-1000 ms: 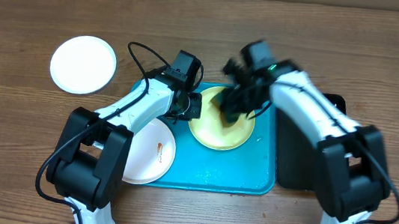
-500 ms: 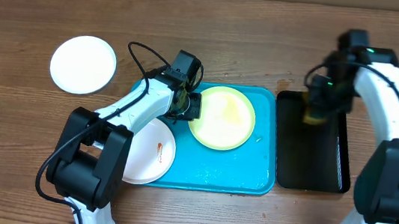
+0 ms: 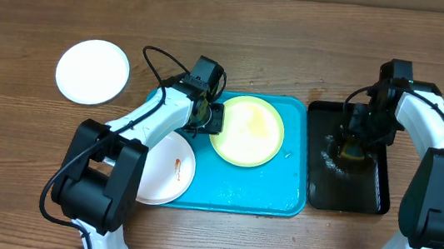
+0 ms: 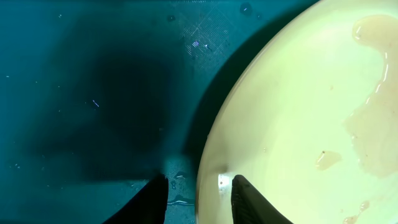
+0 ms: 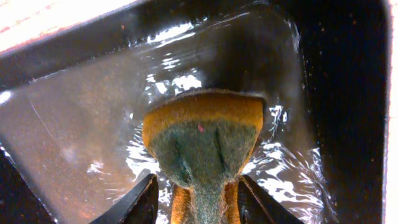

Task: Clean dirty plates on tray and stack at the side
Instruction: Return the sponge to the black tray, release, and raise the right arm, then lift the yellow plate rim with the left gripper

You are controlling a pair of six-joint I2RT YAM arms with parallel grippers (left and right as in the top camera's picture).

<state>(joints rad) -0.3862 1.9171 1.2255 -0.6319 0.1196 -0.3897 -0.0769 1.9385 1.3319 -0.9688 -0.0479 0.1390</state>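
My left gripper [image 4: 199, 186] stands parted astride the yellow plate [image 4: 298, 124]'s rim, with the plate beyond one finger and bare blue tray [image 4: 93, 93] beyond the other. My right gripper [image 5: 198, 186] flanks the sponge [image 5: 202, 130] in the black tray [image 5: 348, 93]; gripped or loosed, I cannot tell.

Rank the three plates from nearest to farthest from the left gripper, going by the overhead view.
1. Lime-green plate: on the turquoise tray, its rim right at the left gripper.
2. Smeared white plate: at the tray's near-left corner, toward the arm's base.
3. Plain white plate: off the tray, on the wooden table, far left.
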